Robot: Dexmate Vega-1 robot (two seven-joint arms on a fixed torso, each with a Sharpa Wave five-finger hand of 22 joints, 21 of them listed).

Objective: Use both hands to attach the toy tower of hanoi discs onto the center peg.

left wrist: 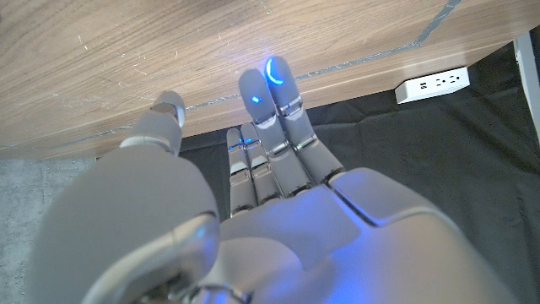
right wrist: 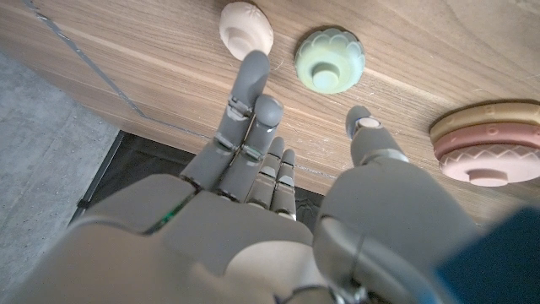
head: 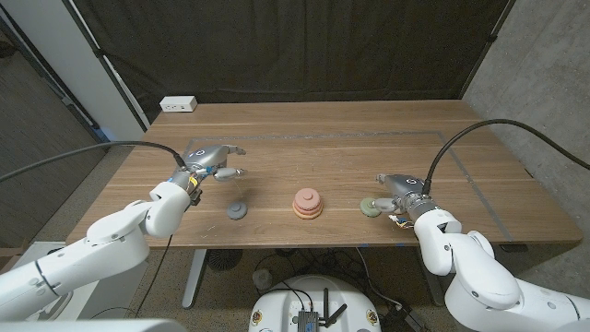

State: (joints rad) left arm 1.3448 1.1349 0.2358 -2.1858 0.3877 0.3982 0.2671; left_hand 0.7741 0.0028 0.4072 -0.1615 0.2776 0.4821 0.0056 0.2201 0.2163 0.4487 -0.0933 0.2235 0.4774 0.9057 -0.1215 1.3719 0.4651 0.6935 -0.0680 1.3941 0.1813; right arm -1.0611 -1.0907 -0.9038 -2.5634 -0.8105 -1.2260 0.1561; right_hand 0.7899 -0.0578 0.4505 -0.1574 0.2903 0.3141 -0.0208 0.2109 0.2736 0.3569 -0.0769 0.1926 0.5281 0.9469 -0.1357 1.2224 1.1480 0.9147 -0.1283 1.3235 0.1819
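Note:
A stack of pink and orange discs [head: 308,204] sits on the centre peg near the table's front edge; the right wrist view also has this stack [right wrist: 485,143]. A grey-blue disc [head: 238,211] lies to its left. A green disc [head: 371,207] lies to its right, and beside the green disc [right wrist: 329,61] is a cream disc [right wrist: 247,28]. My left hand [head: 210,164] hovers behind the grey-blue disc, fingers spread and holding nothing. My right hand [head: 398,189] is just right of the green disc, with its fingers [right wrist: 250,101] stretched out over the table and nothing in them.
A white power strip [head: 178,104] lies at the table's back left corner and also appears in the left wrist view as the same strip [left wrist: 432,83]. A thin tape line [head: 369,136] marks a rectangle on the wooden table [head: 350,161]. A black curtain hangs behind.

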